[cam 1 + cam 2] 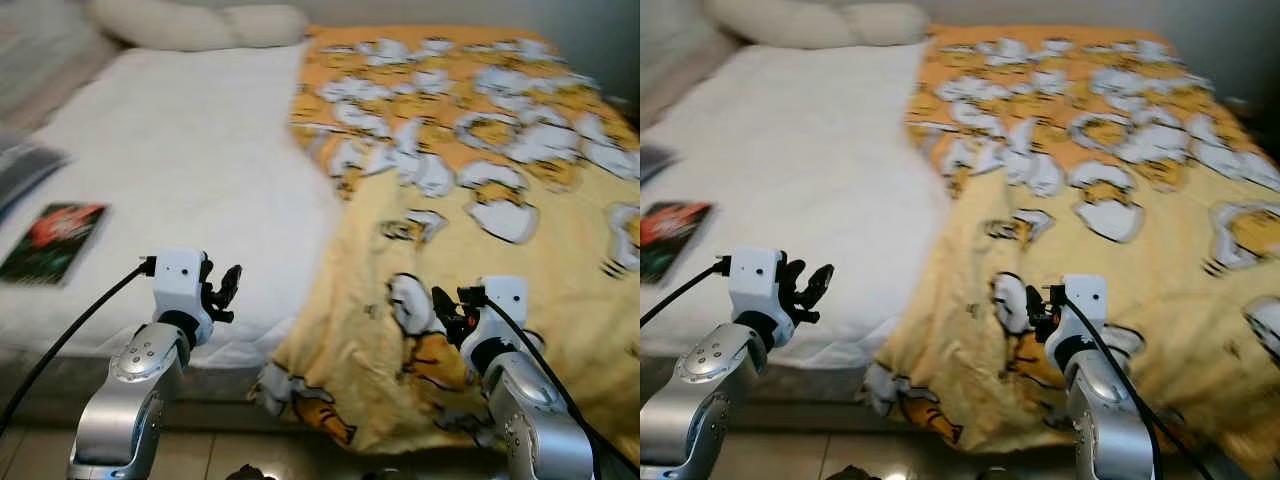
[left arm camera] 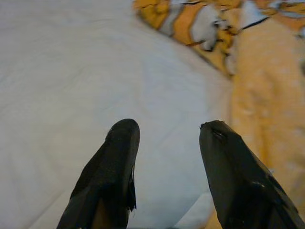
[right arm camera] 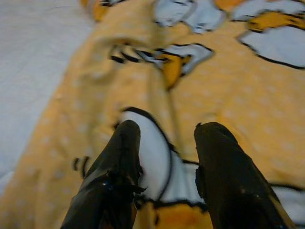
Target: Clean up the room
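Blanket: yellow blanket (image 1: 480, 180) with a white-and-orange cartoon print covers the right half of the bed and spills over the near edge toward the floor; the left half shows bare white sheet (image 1: 170, 170).
Handling: you should expect it to be soft, limp and light for its area. It will drape and bunch, not slide as one piece. My guess is that a pinch on a single layer may slip, so take a fold.
Where to grip: the rumpled inner edge (image 1: 340, 215), where yellow meets white, looks the best hold for drawing it across.
Left gripper (image 1: 222, 292): fingers moderately spread, holding nothing, poised over the white sheet near the bed's front edge.
Right gripper (image 1: 443, 308): fingers parted, nothing between them, just above the draped blanket near its front.
Textures: the sheet looks fleecy and matte; the blanket is thin and faintly dotted, with loose creases.
Other items: a dark-covered book (image 1: 52, 242) lies flat at the far left of the bed; pale pillows (image 1: 195, 22) at the head.
Caution: both head views are slightly blurred.
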Robot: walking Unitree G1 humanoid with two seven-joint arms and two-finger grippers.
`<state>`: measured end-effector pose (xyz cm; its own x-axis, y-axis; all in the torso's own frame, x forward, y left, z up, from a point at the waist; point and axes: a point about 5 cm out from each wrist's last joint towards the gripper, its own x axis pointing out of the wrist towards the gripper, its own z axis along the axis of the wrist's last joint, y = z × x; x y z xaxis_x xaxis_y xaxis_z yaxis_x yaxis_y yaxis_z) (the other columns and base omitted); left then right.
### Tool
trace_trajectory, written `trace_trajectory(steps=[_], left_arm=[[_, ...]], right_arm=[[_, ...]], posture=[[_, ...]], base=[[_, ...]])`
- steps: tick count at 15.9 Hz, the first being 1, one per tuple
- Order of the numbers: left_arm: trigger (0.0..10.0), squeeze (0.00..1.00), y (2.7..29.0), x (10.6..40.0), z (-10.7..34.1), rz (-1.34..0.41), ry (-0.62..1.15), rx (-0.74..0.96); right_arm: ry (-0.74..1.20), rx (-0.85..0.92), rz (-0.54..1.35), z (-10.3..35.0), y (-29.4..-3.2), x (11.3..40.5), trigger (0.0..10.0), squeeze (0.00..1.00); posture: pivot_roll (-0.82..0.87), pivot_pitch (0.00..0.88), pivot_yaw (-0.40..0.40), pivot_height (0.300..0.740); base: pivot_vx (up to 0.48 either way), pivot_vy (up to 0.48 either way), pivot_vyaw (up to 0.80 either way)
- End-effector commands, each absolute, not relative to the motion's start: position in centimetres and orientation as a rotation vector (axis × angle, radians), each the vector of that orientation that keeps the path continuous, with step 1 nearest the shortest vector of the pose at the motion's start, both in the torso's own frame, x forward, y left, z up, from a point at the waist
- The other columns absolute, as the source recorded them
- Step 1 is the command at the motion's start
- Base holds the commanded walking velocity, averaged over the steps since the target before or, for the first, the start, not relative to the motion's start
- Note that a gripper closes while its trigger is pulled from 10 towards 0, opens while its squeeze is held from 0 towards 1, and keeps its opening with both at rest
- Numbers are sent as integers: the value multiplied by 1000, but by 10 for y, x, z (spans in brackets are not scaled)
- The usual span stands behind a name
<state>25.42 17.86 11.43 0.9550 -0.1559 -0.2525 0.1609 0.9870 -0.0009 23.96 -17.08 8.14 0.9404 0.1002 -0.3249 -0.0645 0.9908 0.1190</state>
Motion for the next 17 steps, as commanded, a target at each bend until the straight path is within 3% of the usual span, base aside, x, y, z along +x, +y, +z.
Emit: trace_trajectory(steps=[1, 3, 17], left_arm=[[10000, 0, 181, 256, 116, -147, 243, 38], [10000, 0, 180, 257, 118, -154, 235, 42], [10000, 0, 177, 256, 121, -187, 225, 78]], right_arm=[[334, 132, 105, 85, -162, 242, 10000, 0], [338, 141, 116, 85, -156, 244, 10000, 0], [374, 165, 157, 77, -156, 247, 10000, 0]], posture=[[14, 0, 30, 740], [17, 0, 32, 740], [43, 0, 24, 740]], base=[[0, 281, -800], [0, 281, -709], [0, 287, 0]])
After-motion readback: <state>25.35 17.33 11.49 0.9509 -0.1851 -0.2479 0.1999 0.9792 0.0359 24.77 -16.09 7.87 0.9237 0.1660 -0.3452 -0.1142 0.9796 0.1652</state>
